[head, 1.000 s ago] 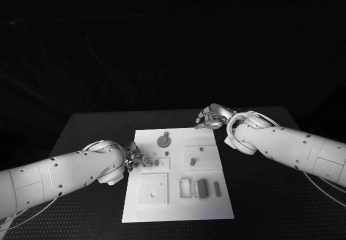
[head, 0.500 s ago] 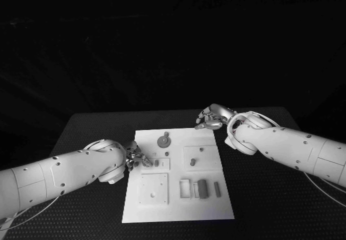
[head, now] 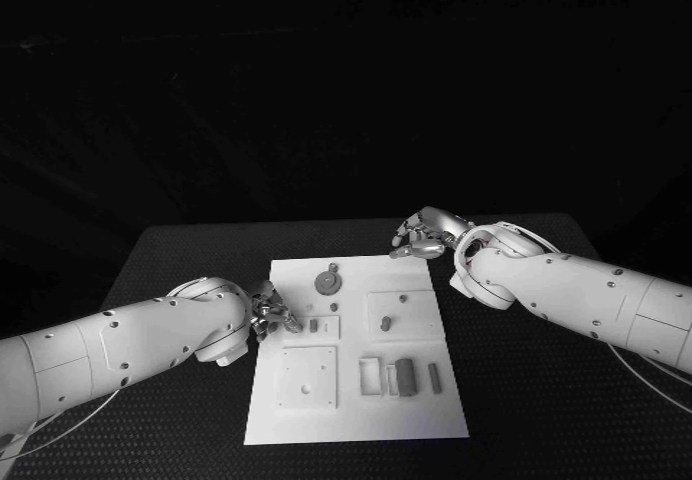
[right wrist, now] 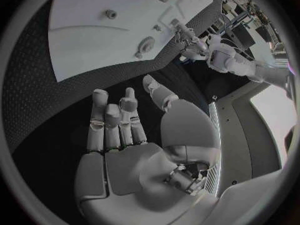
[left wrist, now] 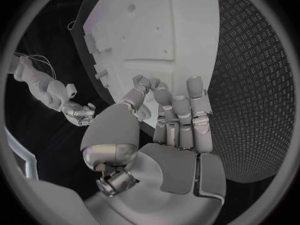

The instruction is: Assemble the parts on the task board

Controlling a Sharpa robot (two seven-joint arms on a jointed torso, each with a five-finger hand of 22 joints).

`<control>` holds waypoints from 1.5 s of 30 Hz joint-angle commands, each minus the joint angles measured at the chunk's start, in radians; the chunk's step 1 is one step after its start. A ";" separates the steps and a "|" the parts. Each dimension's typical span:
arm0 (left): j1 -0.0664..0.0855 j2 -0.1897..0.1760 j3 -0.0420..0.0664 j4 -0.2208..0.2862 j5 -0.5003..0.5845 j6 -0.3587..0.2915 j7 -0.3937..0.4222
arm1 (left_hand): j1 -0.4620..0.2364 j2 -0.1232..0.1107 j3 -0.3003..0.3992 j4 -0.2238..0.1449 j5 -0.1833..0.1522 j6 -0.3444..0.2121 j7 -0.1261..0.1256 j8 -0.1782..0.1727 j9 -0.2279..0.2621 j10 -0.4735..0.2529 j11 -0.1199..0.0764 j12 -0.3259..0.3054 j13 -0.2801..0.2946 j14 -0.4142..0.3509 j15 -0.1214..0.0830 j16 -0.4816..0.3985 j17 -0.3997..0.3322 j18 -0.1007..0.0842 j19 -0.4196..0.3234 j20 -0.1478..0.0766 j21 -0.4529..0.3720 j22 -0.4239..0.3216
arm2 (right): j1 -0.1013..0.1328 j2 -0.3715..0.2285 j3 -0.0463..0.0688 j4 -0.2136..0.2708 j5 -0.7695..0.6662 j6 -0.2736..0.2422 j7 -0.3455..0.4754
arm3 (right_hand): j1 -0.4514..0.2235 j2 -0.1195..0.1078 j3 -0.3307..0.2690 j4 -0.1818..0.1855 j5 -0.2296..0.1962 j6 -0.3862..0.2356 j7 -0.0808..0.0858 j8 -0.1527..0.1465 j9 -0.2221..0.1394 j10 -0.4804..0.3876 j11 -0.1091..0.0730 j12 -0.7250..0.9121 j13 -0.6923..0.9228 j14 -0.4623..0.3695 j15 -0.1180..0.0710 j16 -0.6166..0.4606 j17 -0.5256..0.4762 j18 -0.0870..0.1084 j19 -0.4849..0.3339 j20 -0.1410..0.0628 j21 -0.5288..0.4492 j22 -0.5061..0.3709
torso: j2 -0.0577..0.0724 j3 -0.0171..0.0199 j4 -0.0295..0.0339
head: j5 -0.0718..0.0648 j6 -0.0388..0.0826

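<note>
The white board (head: 356, 400) lies flat on the bench, its long side running away from the robot. On it lie grey parts: a round disc with a tab (head: 329, 283) at the far end, a small peg (head: 385, 323) mid-board, and bars lying flat near the front right.

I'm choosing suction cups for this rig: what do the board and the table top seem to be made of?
The board looks like smooth matte white plastic or painted plate, with even pale faces and crisp recesses. The table looks like a black textured mat, perhaps rubber, with a fine raised grid; suction would likely suit the board better.
</note>
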 commanded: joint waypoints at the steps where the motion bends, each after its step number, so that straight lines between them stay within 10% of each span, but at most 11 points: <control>1: -0.002 0.003 -0.001 0.000 0.021 -0.009 0.023 | 0.062 0.046 0.017 0.000 0.003 0.013 0.000 -0.002 0.001 -0.001 0.005 0.002 -0.001 0.000 0.002 0.005 0.000 -0.014 -0.001 0.003 -0.002 0.021 | 0.000 0.000 0.000 0.001 -0.002 0.009 0.009 | -0.011 -0.001 0.003 0.005 0.006 0.000 0.006 -0.007 0.002 -0.004 0.000 0.004 -0.002 0.001 -0.010 0.003 -0.001 0.014 -0.006 -0.002 -0.001 -0.001 | 0.000 0.0000 0.0000 | 0.000 0.001; 45: -0.002 0.001 0.004 0.012 0.056 -0.062 0.039 | 0.065 0.060 0.061 -0.003 0.005 0.031 -0.007 0.008 0.021 0.006 -0.002 0.007 -0.002 0.007 -0.002 0.011 -0.001 -0.014 0.005 0.001 0.008 0.022 | 0.000 0.000 0.000 -0.001 -0.001 0.031 0.006 | -0.011 -0.002 0.003 0.003 0.006 -0.002 0.006 -0.009 0.002 -0.005 0.001 0.004 -0.003 0.000 -0.009 0.003 -0.002 0.014 -0.007 -0.002 -0.002 -0.001 | 0.000 0.0007 0.0000 | -0.001 -0.001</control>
